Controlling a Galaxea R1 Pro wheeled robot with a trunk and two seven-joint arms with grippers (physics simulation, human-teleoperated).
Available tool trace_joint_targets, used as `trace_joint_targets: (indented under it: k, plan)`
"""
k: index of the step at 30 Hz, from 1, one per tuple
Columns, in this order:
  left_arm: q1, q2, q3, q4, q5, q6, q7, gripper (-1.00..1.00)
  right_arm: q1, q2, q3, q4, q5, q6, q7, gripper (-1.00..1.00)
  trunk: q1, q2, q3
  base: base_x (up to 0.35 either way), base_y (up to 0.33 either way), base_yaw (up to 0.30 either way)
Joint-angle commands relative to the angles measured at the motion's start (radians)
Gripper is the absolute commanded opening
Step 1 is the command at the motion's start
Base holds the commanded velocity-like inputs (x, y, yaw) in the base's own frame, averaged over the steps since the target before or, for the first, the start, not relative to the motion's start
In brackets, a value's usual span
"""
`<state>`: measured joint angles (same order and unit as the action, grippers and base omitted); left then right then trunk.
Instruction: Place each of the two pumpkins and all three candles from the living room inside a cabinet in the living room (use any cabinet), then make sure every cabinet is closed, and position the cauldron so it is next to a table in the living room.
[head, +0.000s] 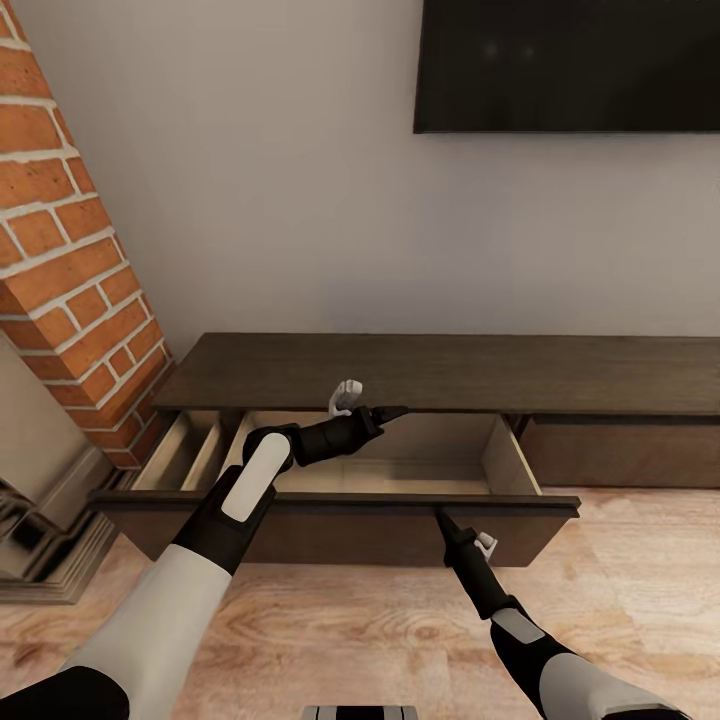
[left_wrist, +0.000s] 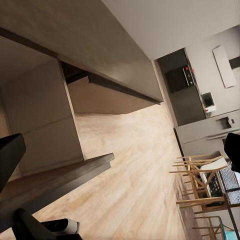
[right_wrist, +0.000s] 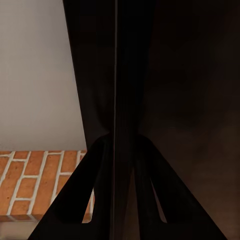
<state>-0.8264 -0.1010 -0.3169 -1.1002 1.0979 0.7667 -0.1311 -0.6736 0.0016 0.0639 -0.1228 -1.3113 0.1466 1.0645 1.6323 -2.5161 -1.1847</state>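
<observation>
Head view: the long low dark-brown wood cabinet stands against the wall with one drawer pulled out, pale beige inside. Left end effector hangs over that drawer, fingers spread apart. Right end effector has its fingers closed on the drawer front's top edge.

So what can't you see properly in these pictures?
- Head view: the left arm hides part of the open drawer floor, so its contents there are unknown.
- Head view: the cabinet and the dark screen are cut off by the frame's edge.
- Right wrist view: the closed fingers block part of what lies ahead.
</observation>
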Motion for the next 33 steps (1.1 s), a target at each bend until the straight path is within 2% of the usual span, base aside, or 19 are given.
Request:
trace_joint_targets:
  k: [1, 33]
  plan:
    - [0.000, 0.000, 0.001, 0.000, -0.003, 0.003, -0.004, 1.00, -0.001, 0.000, 0.001, -0.001, -0.018, 0.016, 0.012, -1.00, 0.000, 0.000, -0.001, -0.002, 0.000, 0.000]
    - [0.000, 0.000, 0.001, 0.000, -0.003, 0.003, -0.004, 1.00, -0.001, 0.000, 0.002, -0.001, -0.017, 0.016, 0.011, -1.00, 0.000, 0.000, -0.001, -0.037, 0.000, 0.000]
